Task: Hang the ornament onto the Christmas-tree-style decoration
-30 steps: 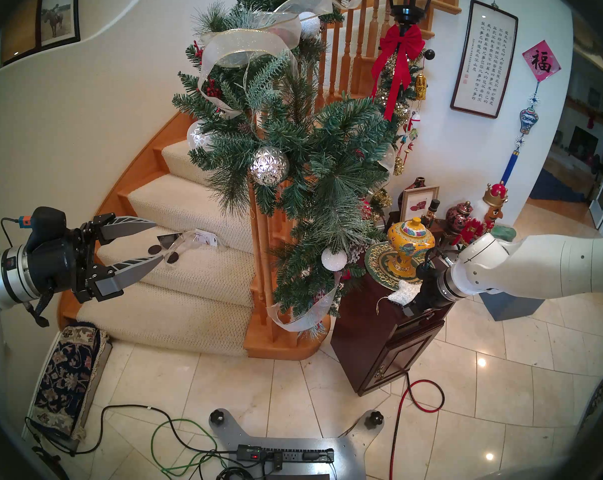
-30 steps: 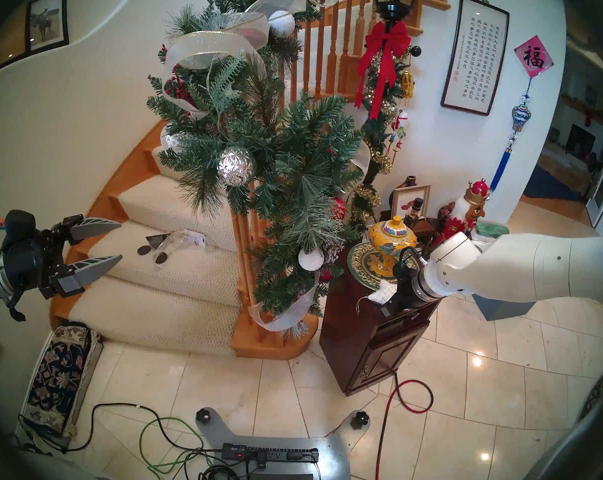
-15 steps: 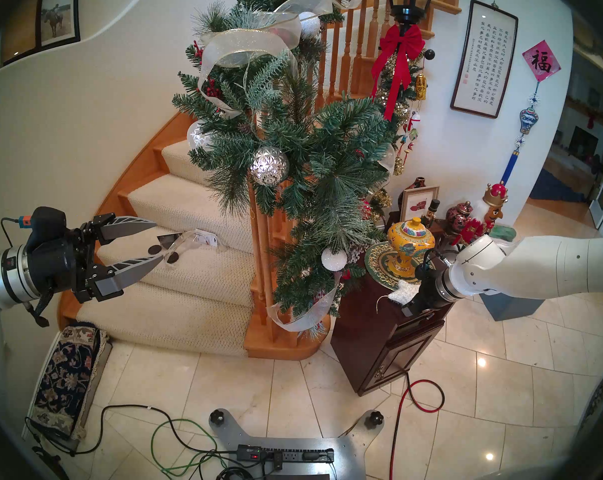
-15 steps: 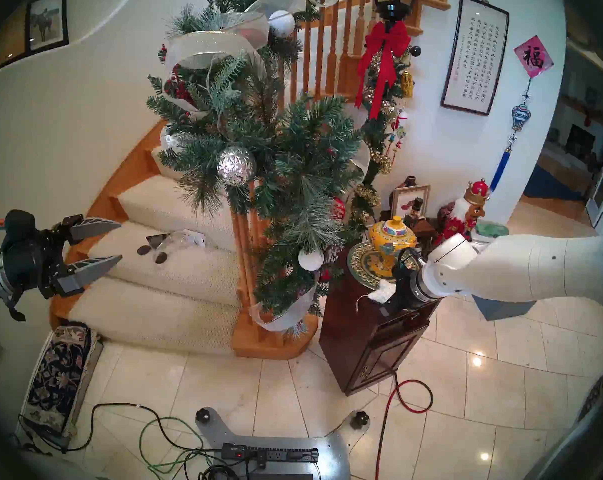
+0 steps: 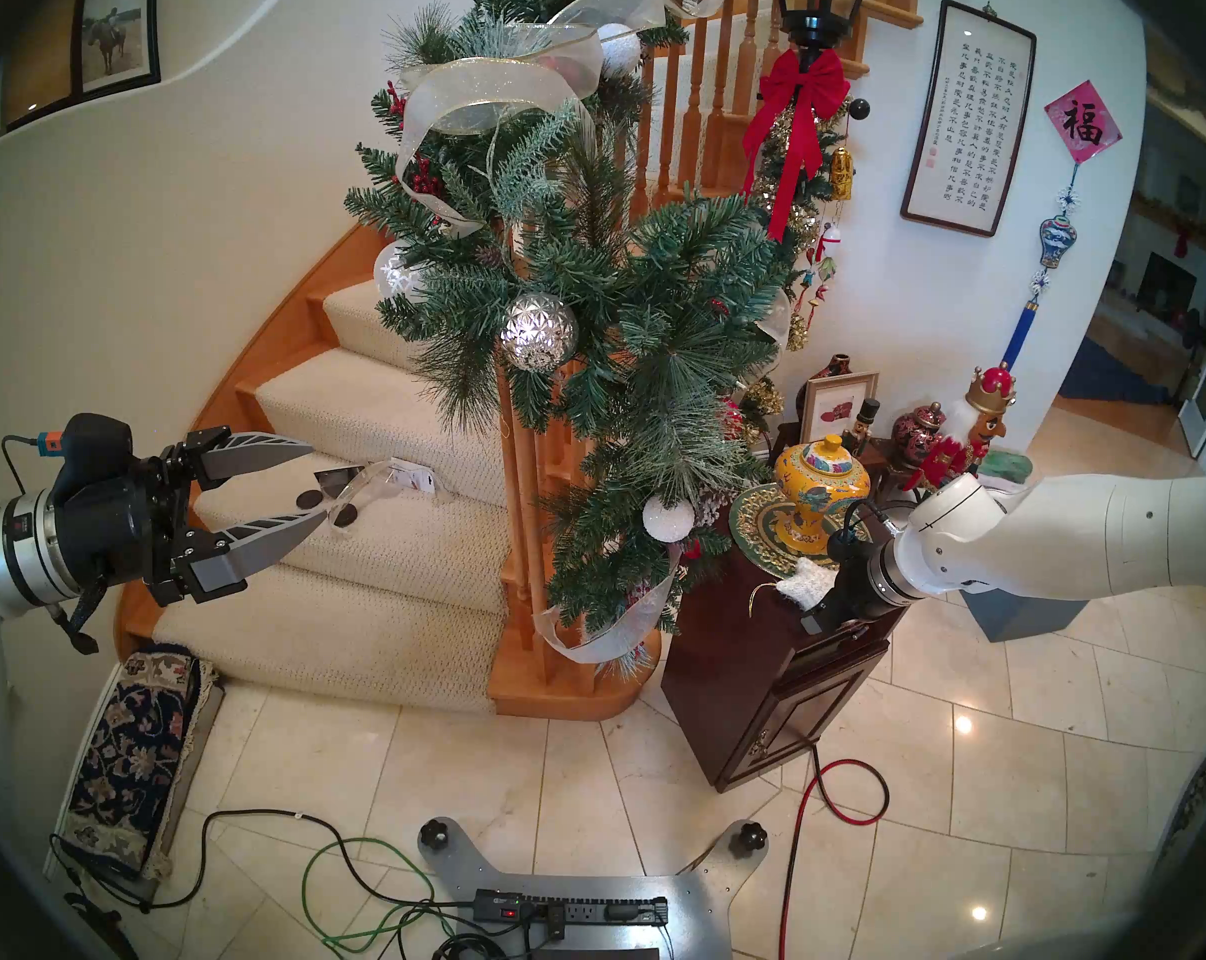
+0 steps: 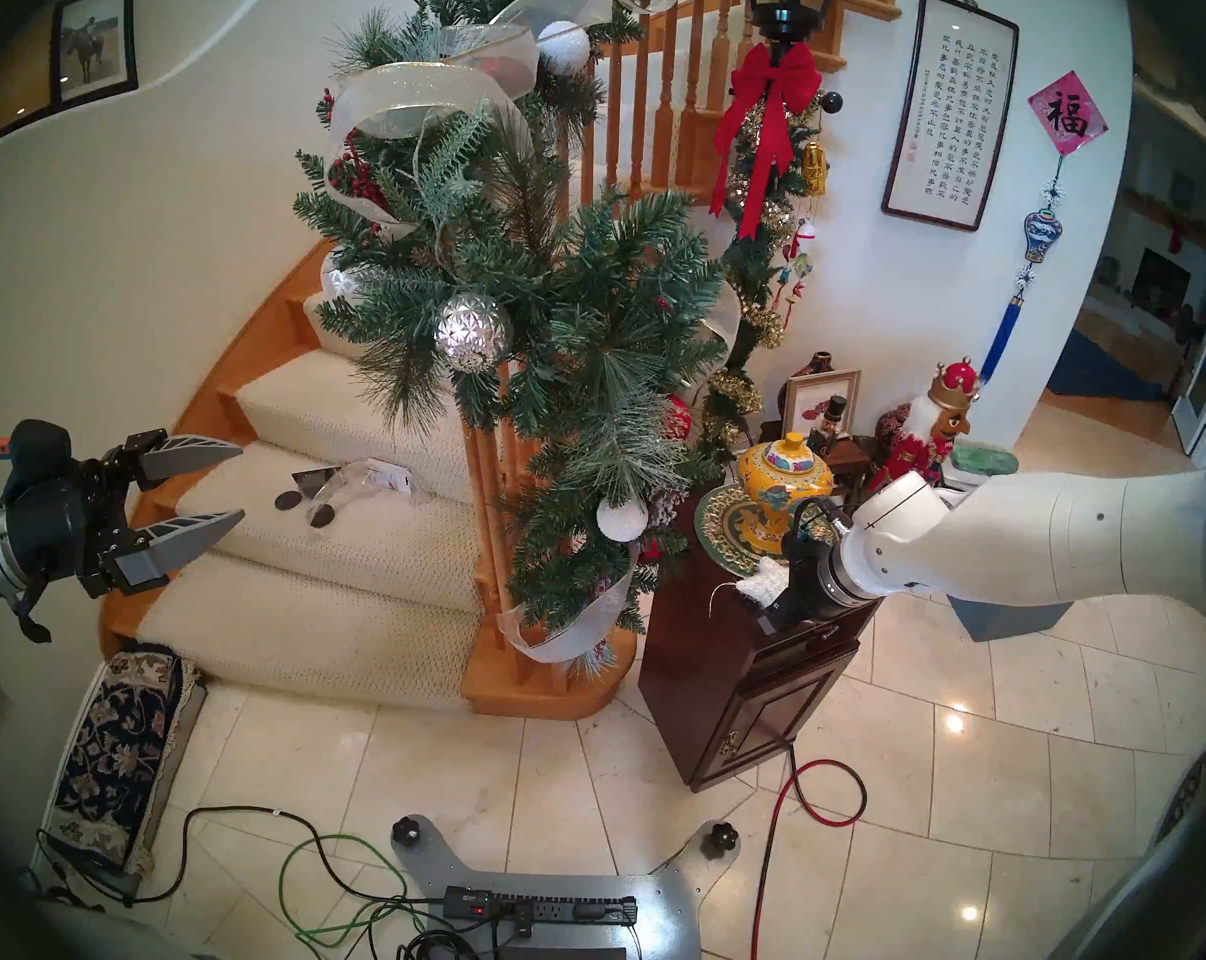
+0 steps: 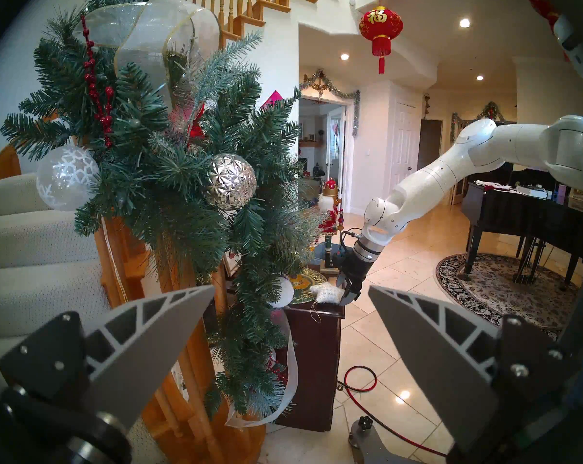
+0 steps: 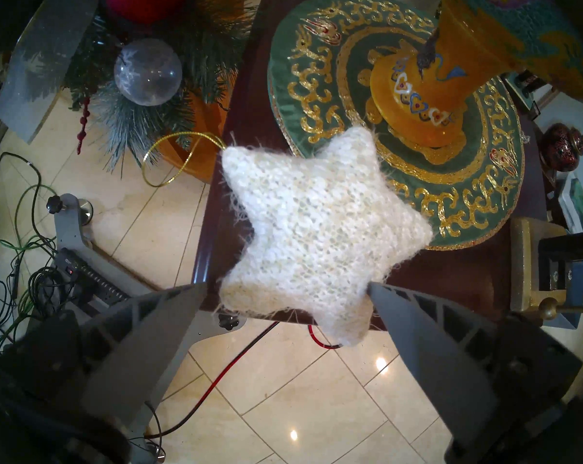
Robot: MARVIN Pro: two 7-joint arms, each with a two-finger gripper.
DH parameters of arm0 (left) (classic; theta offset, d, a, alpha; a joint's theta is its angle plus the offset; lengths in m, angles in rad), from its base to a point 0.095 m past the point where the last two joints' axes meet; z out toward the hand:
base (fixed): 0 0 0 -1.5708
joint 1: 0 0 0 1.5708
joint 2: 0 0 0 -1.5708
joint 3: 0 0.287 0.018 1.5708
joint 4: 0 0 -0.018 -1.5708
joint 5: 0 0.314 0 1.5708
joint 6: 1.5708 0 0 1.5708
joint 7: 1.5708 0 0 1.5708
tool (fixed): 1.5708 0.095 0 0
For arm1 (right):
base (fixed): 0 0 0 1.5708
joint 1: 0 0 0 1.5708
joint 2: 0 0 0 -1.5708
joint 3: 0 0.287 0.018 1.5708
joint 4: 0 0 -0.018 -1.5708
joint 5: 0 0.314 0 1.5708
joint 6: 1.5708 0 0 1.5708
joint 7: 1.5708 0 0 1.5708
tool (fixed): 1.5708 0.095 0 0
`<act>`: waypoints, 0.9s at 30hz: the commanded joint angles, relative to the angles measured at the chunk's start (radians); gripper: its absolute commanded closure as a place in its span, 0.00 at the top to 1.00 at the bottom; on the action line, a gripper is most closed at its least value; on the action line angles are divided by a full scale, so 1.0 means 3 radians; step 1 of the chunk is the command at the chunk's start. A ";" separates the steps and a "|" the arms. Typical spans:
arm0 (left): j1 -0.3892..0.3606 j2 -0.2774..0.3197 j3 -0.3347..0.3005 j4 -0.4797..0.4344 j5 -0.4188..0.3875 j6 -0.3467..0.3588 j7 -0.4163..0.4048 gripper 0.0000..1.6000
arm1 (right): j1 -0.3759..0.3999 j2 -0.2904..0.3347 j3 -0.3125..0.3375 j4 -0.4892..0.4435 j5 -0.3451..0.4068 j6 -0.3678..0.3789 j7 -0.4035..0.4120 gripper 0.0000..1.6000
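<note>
A carpeted stair [image 5: 378, 411] with wooden balusters [image 5: 690, 93] curves up along cream walls [image 5: 171, 210]. Right of its foot stands a dark cabinet [image 5: 780, 695] on glossy beige tile floor [image 5: 933, 799]; a rolled rug [image 5: 129, 751] lies left. A calligraphy frame [image 5: 967, 117] hangs above the cabinet.

The white star ornament [image 5: 806, 581] lies on the dark cabinet [image 5: 759, 674] beside the garland [image 5: 628, 356].

Fuzzy white star [image 8: 320, 225] lies on cabinet corner, beside green garland [image 5: 607, 300].
</note>
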 commanded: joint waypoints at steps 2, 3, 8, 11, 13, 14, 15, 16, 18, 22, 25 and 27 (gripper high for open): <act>-0.0002 -0.0006 -0.0004 -0.0008 -0.0005 0.0000 0.0000 1.00 | 0.0009 0.0005 -0.0002 -0.0009 -0.0028 -0.0012 0.0006 0.90; -0.0002 -0.0006 -0.0004 -0.0008 -0.0005 0.0000 0.0000 1.00 | 0.0009 0.0006 -0.0003 -0.0010 -0.0029 -0.0011 0.0004 0.78; -0.0002 -0.0006 -0.0004 -0.0008 -0.0005 0.0000 0.0000 1.00 | 0.0009 0.0014 -0.0004 -0.0016 -0.0027 -0.0011 0.0002 0.48; -0.0002 -0.0006 -0.0004 -0.0008 -0.0005 0.0000 0.0000 1.00 | 0.0008 0.0016 -0.0010 -0.0016 -0.0028 -0.0004 -0.0001 0.45; -0.0002 -0.0006 -0.0004 -0.0008 -0.0005 0.0000 0.0000 1.00 | 0.0008 0.0016 -0.0014 -0.0016 -0.0028 -0.0002 -0.0002 0.44; -0.0002 -0.0006 -0.0004 -0.0008 -0.0005 0.0000 0.0000 1.00 | 0.0007 0.0016 -0.0016 -0.0015 -0.0028 -0.0001 -0.0002 0.45; -0.0002 -0.0006 -0.0004 -0.0008 -0.0005 0.0000 0.0000 1.00 | 0.0007 0.0016 -0.0016 -0.0015 -0.0028 -0.0001 -0.0002 0.45; -0.0002 -0.0006 -0.0004 -0.0008 -0.0005 0.0000 0.0000 1.00 | 0.0007 0.0016 -0.0017 -0.0015 -0.0027 0.0000 -0.0002 0.46; -0.0002 -0.0006 -0.0004 -0.0008 -0.0005 0.0000 0.0000 1.00 | 0.0011 0.0019 -0.0021 -0.0017 -0.0027 0.0003 -0.0006 0.54; -0.0002 -0.0006 -0.0004 -0.0008 -0.0005 0.0000 0.0000 1.00 | 0.0021 0.0028 -0.0026 -0.0027 -0.0031 0.0008 -0.0011 0.75; -0.0002 -0.0006 -0.0004 -0.0008 -0.0005 0.0000 0.0000 1.00 | 0.0030 0.0037 -0.0029 -0.0035 -0.0036 0.0020 -0.0007 0.75; -0.0002 -0.0006 -0.0004 -0.0008 -0.0005 0.0000 0.0000 1.00 | 0.0032 0.0039 -0.0030 -0.0036 -0.0039 0.0021 -0.0005 0.77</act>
